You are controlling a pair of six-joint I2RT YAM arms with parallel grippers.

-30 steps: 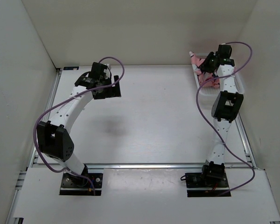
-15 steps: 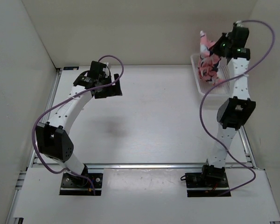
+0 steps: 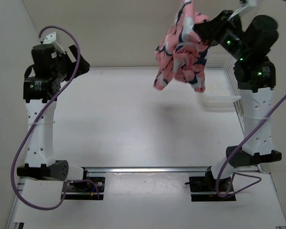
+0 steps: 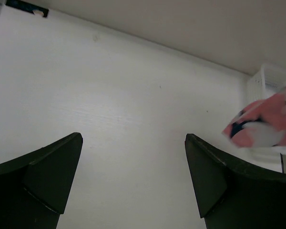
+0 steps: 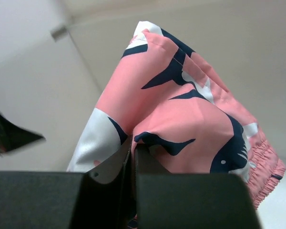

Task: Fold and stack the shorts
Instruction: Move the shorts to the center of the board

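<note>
The right claw (image 5: 132,160) pinches the shark-print shorts (image 3: 181,52), which dangle high above the tabletop (image 3: 133,124); the left claw (image 4: 133,143) gapes wide, empty.

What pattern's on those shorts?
The shorts are pink with navy and white shark shapes; best in right wrist view.

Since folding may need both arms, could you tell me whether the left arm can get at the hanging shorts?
Probably yes: the shorts hang free from the shut right gripper, and nothing shows between them and the open left gripper, though it stands well off to the side.
</note>
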